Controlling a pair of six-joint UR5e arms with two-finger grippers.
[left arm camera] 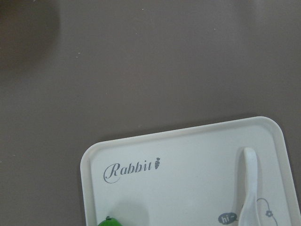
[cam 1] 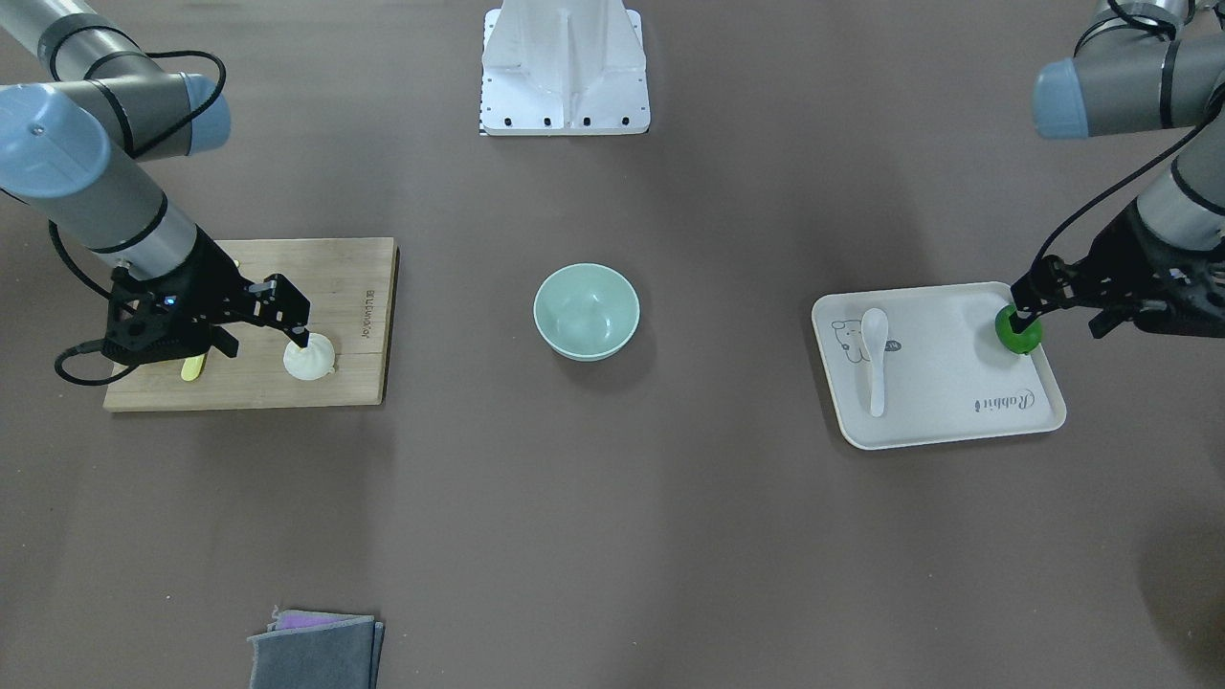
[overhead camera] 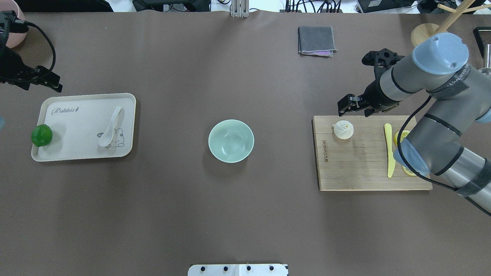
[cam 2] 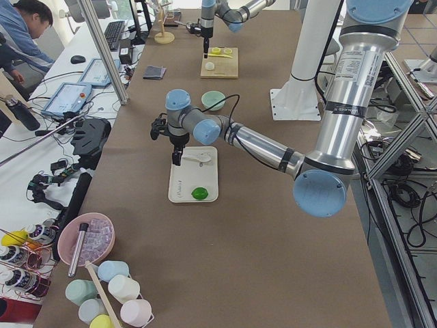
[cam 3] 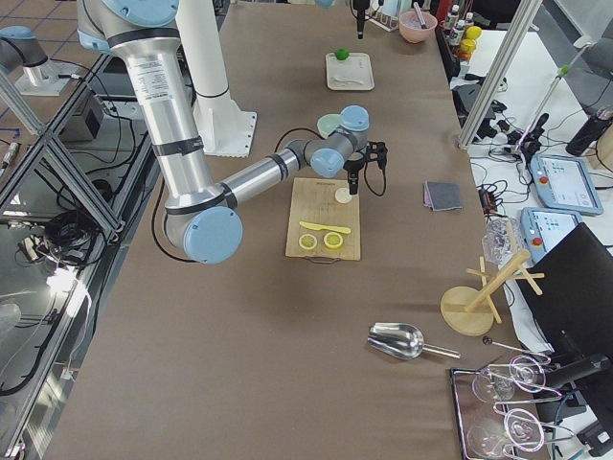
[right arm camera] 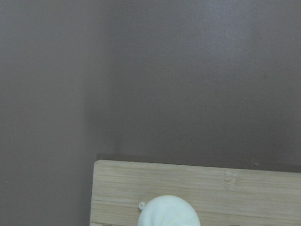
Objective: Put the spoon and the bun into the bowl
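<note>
Seen from overhead, the bun (overhead camera: 343, 129) lies on the wooden board (overhead camera: 360, 172) at right and the spoon (overhead camera: 110, 128) on the beige tray (overhead camera: 76, 153) at left. The bowl (overhead camera: 231, 140) sits mid-frame between them on the brown table (overhead camera: 245, 214). My right claw (overhead camera: 355, 108) and left claw (cam 1: 1057, 314) both gape wide, holding nothing.

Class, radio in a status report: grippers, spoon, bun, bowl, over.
Right gripper near bun, left gripper near tray, neither holding; jaws unclear. Bun on board, spoon on tray, bowl empty. Lime sits apart from spoon.
</note>
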